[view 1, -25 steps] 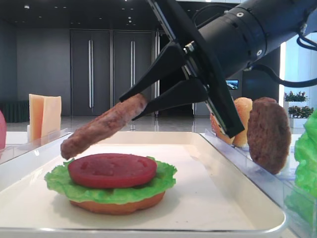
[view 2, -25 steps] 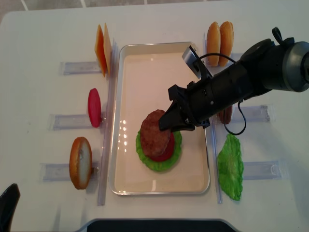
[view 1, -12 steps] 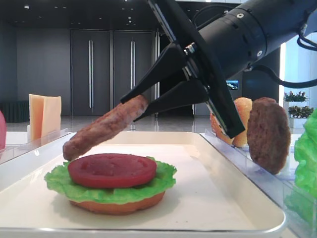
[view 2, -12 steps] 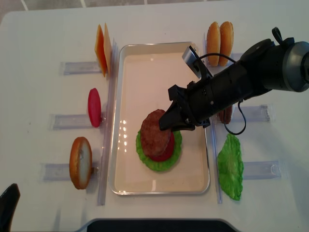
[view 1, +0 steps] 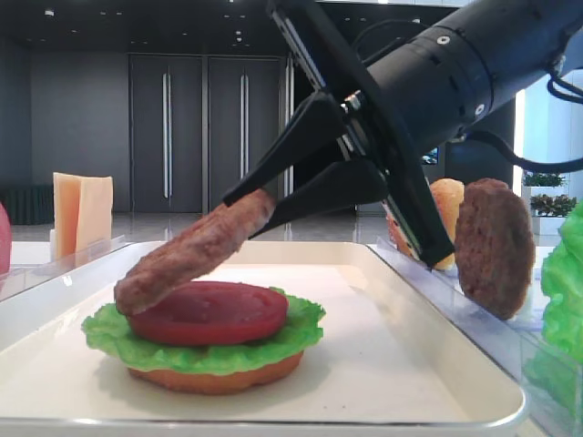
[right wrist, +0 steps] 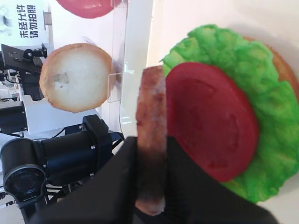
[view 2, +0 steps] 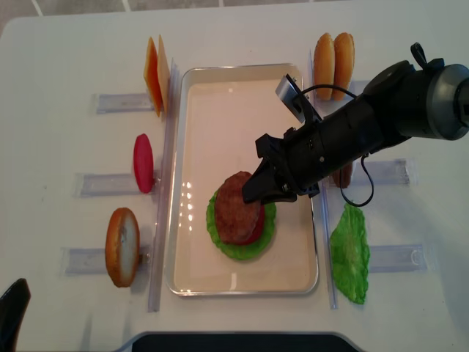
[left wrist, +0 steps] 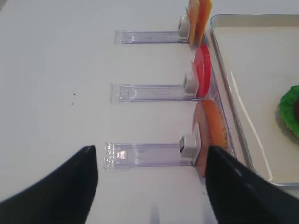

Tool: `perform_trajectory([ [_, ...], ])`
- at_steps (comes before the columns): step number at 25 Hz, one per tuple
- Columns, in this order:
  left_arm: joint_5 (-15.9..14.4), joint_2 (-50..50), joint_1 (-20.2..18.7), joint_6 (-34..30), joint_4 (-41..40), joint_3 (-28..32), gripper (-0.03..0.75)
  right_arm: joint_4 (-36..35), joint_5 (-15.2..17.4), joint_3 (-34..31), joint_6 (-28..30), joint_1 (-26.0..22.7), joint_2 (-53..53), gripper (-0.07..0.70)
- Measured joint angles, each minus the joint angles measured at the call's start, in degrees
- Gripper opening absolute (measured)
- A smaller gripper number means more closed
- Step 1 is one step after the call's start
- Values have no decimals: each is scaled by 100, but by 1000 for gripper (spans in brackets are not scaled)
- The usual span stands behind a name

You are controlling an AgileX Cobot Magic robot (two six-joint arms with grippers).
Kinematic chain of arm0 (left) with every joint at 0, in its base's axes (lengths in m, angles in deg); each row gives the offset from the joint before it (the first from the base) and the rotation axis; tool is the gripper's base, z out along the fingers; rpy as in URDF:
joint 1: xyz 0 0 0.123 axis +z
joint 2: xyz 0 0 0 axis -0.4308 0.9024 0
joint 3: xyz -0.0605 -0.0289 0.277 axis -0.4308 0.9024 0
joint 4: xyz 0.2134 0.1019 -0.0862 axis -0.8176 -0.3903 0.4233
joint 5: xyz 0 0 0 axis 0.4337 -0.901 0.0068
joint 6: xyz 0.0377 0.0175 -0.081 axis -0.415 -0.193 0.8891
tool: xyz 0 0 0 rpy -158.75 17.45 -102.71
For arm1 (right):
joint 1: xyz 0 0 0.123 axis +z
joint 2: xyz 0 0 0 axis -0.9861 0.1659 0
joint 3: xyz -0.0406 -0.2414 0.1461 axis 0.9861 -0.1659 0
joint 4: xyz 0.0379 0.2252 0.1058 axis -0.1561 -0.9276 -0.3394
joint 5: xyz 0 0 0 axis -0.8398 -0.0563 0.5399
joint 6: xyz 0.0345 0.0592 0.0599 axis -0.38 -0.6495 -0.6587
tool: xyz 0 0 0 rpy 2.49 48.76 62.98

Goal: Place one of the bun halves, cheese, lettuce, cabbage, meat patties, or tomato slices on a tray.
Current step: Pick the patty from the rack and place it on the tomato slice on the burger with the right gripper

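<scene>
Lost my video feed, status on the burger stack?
Right gripper shut on meat patty, tilted, low edge touching tomato slice. Left gripper open, idle by the racks. Stack sits on tray; nothing in the way.

Only one readable text: a white sign (right wrist: 24,17) at top left of the right wrist view, black Chinese characters in two columns, rotated sideways, reading "未经允许 请勿拍照". Beside it, a small figure pictogram, too small to make out. No other labels, brands or numbers legible anywhere.
</scene>
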Motion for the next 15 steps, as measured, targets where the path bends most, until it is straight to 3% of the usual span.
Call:
perform_trajectory([
  [15,0,0,0,0,0,0,545,-90,-92,0,29,0,37,139],
])
